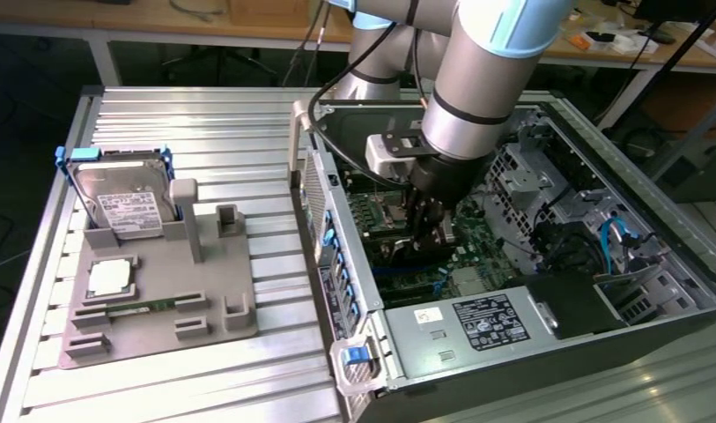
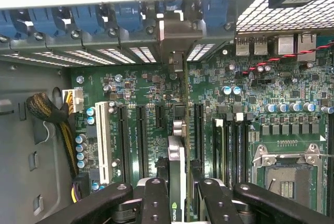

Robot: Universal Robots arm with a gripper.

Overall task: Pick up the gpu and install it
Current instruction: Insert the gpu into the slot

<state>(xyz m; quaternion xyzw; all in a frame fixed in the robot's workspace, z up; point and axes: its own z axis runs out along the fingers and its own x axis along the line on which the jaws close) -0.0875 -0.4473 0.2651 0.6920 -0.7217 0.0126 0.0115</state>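
Note:
My gripper (image 1: 434,231) reaches down inside the open PC case (image 1: 639,291), over the motherboard (image 1: 469,233). In the wrist view the gpu (image 2: 176,156) is seen edge-on, a thin card standing upright between my two black fingers (image 2: 155,203), and my gripper (image 2: 177,195) is shut on it. The card runs along the expansion slots (image 2: 141,138) of the green motherboard (image 2: 245,88). Its silver end bracket (image 2: 177,38) points toward the case's rear slot openings. I cannot tell whether the card's lower edge is touching a slot.
Outside the case, a grey fixture tray (image 1: 158,344) holds a silver hard drive (image 1: 129,207), a processor chip (image 1: 108,278) and a narrow green memory stick (image 1: 140,307). A power supply (image 1: 487,322) sits in the case's near corner. Yellow-black cables (image 2: 47,112) and the processor socket (image 2: 289,174) flank the slots.

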